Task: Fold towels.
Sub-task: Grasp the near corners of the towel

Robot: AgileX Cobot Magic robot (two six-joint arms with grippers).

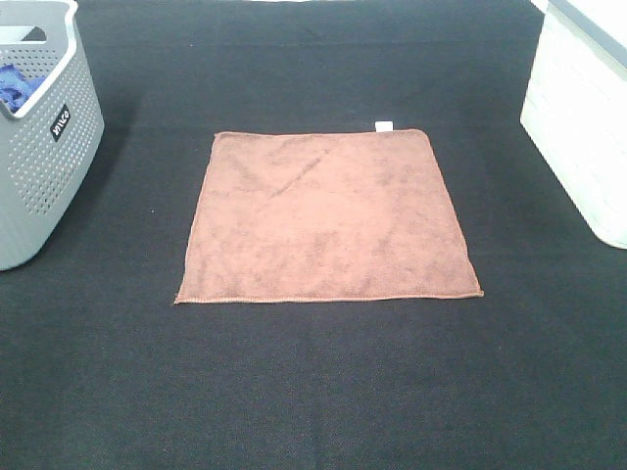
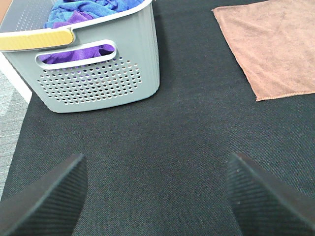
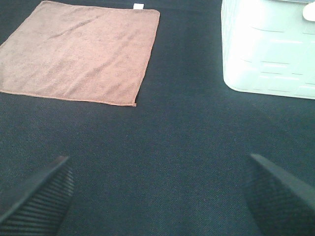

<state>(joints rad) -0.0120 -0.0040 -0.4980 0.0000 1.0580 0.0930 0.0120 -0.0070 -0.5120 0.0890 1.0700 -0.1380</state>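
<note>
The reddish-brown towel (image 1: 328, 217) lies spread flat and unfolded on the black table, with its small white tag (image 1: 384, 124) at the far right corner. It also shows in the left wrist view (image 2: 275, 46) and in the right wrist view (image 3: 81, 51). Neither arm shows in the exterior high view. My left gripper (image 2: 156, 196) is open and empty, over bare black mat between the grey basket and the towel's near left corner. My right gripper (image 3: 160, 194) is open and empty, over bare mat off the towel's near right corner.
A grey perforated basket (image 1: 44, 147) stands at the far left and holds blue and purple cloths (image 2: 86, 14). A white bin (image 1: 583, 117) stands at the far right, seen too in the right wrist view (image 3: 268, 46). The black mat (image 1: 313, 392) covers the table.
</note>
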